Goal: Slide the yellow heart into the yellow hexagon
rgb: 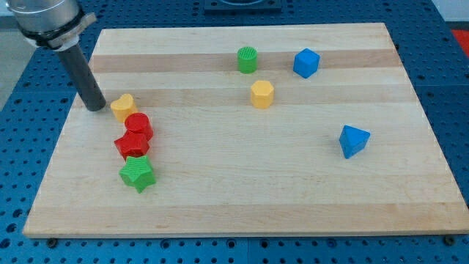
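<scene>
The yellow heart (123, 107) lies near the board's left edge. My tip (95, 108) rests on the board just to the heart's left, very close to it or touching. The yellow hexagon (261, 94) sits right of the board's middle, toward the view's top, far to the heart's right.
A red round-ish block (138, 126), a red star (132, 144) and a green star (138, 174) form a line just below the heart. A green cylinder (248, 59) and a blue cube (306, 63) sit near the top. A blue block (353, 140) lies at the right.
</scene>
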